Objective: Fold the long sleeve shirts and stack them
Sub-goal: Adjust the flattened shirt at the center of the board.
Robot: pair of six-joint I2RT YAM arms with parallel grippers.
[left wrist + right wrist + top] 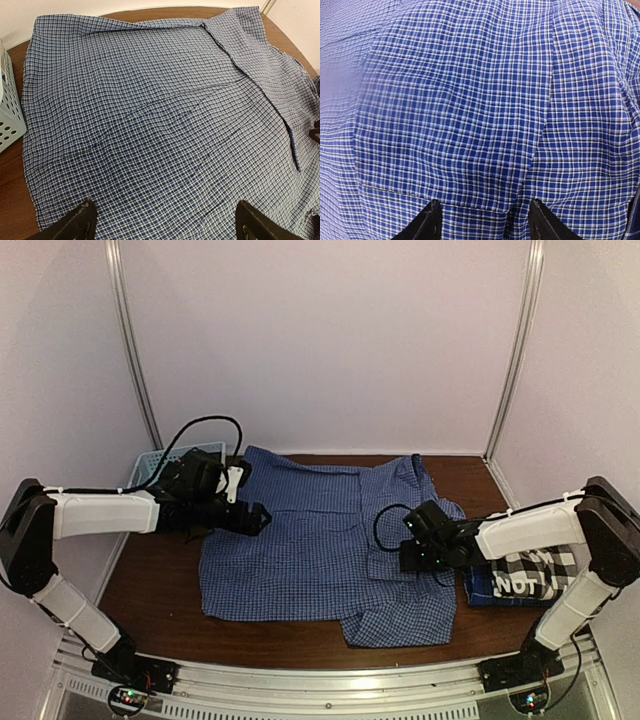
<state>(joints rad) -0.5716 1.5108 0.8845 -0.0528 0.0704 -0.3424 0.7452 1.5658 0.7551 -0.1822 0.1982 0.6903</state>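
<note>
shirt [300, 560] centre, basket [150, 465] left, folded shirts [530, 575] right

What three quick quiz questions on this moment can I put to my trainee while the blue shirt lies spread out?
1. True or false: the left gripper hangs open over the blue check shirt.
2. The folded black-and-white plaid shirt lies: A at the table's left edge; B at its right edge; C on the blue shirt's middle.
3. What stands at the far left corner?
Key: 1 true; 2 B; 3 the light blue basket.
</note>
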